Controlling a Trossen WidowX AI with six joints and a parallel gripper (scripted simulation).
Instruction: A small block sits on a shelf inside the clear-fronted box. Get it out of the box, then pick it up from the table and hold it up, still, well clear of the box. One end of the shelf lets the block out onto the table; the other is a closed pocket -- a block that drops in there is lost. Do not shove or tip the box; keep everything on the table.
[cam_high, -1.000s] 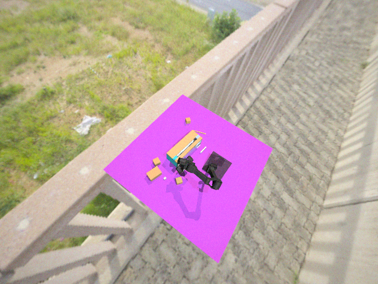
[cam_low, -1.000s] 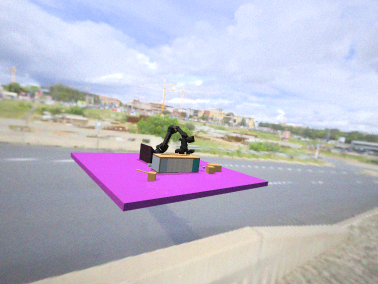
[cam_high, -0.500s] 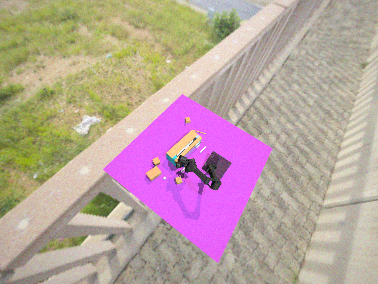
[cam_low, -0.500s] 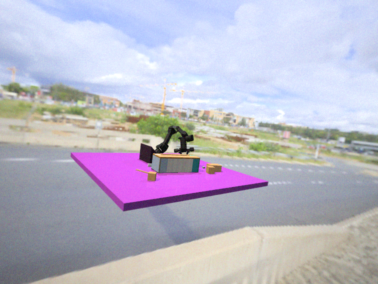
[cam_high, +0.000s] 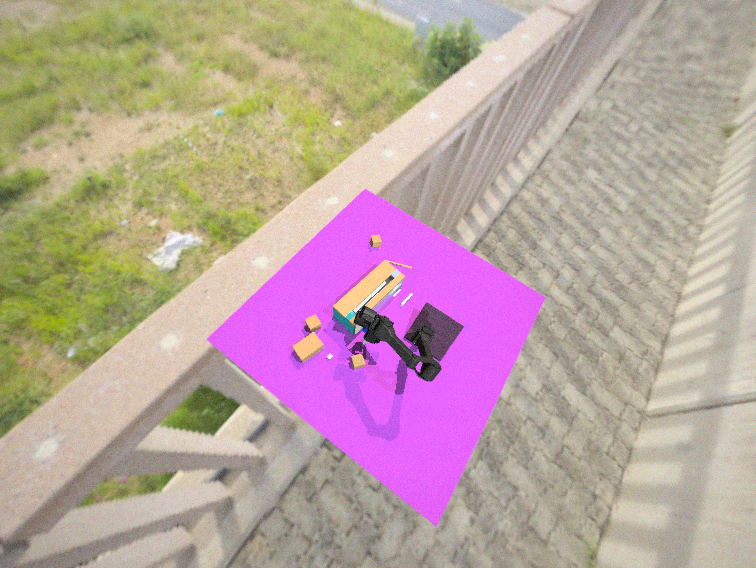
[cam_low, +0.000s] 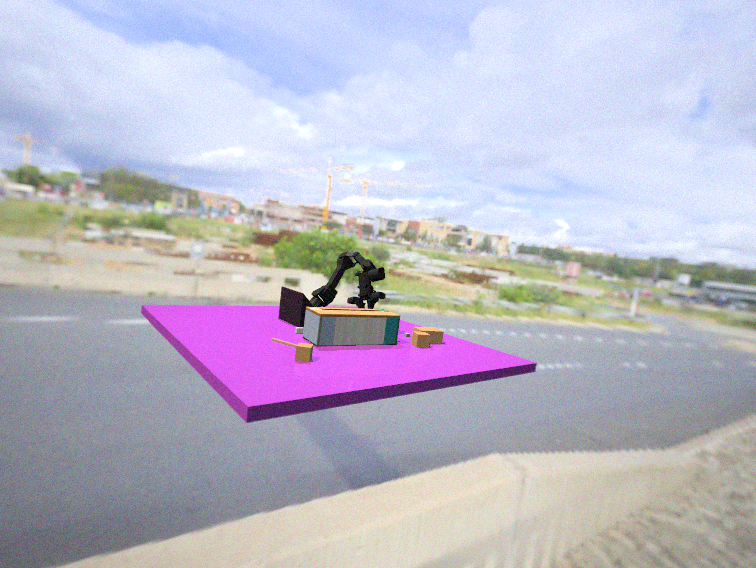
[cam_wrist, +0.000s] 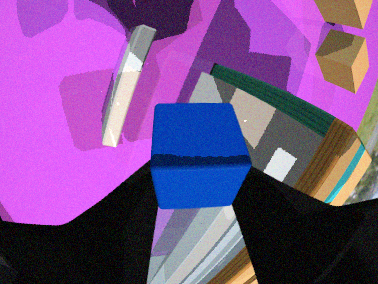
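The small blue block (cam_wrist: 200, 155) sits between my black fingers in the wrist view, and my gripper (cam_wrist: 192, 166) (cam_high: 364, 318) (cam_low: 366, 302) is shut on it. The gripper hangs over the teal end of the box (cam_high: 366, 285) (cam_low: 351, 329) (cam_wrist: 293, 129), a little above its orange top. The box stands upright on the magenta table (cam_high: 397, 439) (cam_low: 244, 354). The block is too small to make out in either the top or the exterior view.
Orange blocks lie near the box's teal end (cam_high: 313, 322) (cam_high: 308, 346) (cam_high: 358, 360) (cam_wrist: 342, 60), and one lies beyond its far end (cam_high: 375, 240) (cam_low: 303, 351). A white stick lies on the table. A dark plate (cam_high: 443, 326) lies by the arm's base.
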